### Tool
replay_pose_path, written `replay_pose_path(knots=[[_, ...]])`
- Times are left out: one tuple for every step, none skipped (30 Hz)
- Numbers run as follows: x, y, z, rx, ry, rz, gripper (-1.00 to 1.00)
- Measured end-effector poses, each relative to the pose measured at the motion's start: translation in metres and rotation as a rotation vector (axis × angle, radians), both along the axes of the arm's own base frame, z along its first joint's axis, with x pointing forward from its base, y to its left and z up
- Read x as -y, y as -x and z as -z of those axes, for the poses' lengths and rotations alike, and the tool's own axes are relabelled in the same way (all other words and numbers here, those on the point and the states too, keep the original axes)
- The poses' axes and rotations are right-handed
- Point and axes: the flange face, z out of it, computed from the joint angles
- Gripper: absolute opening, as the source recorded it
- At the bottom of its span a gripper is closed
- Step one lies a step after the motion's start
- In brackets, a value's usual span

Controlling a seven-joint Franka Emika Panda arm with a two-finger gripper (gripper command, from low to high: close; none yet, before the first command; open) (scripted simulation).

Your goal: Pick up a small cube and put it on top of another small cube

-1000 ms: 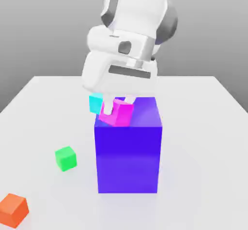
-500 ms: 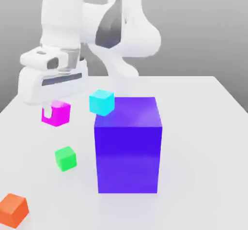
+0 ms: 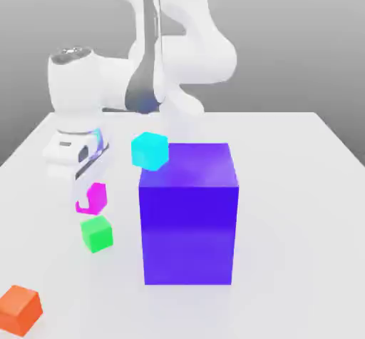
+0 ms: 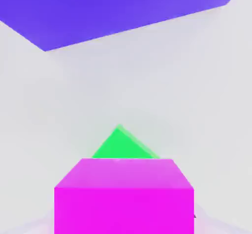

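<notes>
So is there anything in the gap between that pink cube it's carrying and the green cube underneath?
Nothing: in the exterior view the pink cube hangs just above the green cube, with only bare white table behind the gap.

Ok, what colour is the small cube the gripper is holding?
Bright magenta-pink cube; the hand view shows it best.

Open table [image 3: 299, 159] surrounds the green cube [image 3: 96, 233]; purple block [image 3: 188, 213] stands near.
</notes>
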Motion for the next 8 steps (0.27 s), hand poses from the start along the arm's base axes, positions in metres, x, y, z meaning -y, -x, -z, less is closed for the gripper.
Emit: replay_pose_path(knots=[[-0.0005,0.0004,0.0084,0.0,-0.002,0.0,-1.0],[-0.0006,0.0004,0.0085,-0.001,-0.003,0.0,-1.0],[-0.0006,0.0005,0.0086,-0.002,-0.003,0.0,1.0],[-0.0006,0.0005,0.0086,-0.002,-0.003,0.0,1.0],[-0.0006,0.0005,0.0086,-0.002,-0.003,0.0,1.0],[-0.0006,0.0005,0.0086,-0.002,-0.003,0.0,1.0],[-0.0006,0.0005,0.0086,-0.002,-0.003,0.0,1.0],[-0.0006,0.0005,0.0086,-0.002,-0.003,0.0,1.0]])
